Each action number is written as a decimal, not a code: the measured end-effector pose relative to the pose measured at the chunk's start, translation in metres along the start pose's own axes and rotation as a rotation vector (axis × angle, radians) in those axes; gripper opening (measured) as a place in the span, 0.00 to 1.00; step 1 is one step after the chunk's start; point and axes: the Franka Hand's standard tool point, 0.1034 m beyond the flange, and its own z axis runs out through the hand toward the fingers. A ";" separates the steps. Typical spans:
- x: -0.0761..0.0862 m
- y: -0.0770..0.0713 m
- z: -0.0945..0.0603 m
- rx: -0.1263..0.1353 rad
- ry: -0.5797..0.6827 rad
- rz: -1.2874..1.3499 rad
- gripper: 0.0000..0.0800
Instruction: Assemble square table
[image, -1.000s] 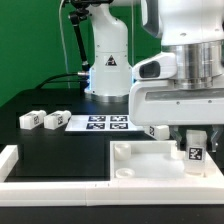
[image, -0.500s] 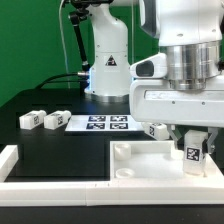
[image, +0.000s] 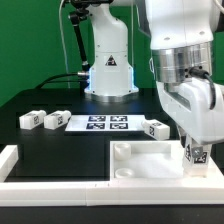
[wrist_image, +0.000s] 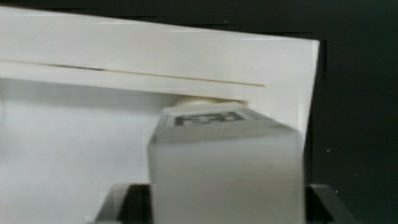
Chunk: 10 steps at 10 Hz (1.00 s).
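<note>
Having swung round since the earlier frame, the claw (image: 196, 143) is pinching a leg block (image: 197, 156) upright and seemingly screwing it into the corner of the square table (image: 150, 168) at the exterior view's right, likely needing next a release and regrip without tipping it

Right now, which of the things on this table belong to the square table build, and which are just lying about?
Belongs to the job:
- square tabletop
- leg block held in the gripper
- three loose leg blocks

Just lying about:
- marker board
- low white border wall
</note>
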 end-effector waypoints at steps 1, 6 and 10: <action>0.000 0.000 0.000 -0.001 0.000 -0.012 0.37; -0.011 0.002 0.002 -0.022 0.039 -0.673 0.80; -0.012 0.001 0.003 -0.044 0.061 -1.180 0.81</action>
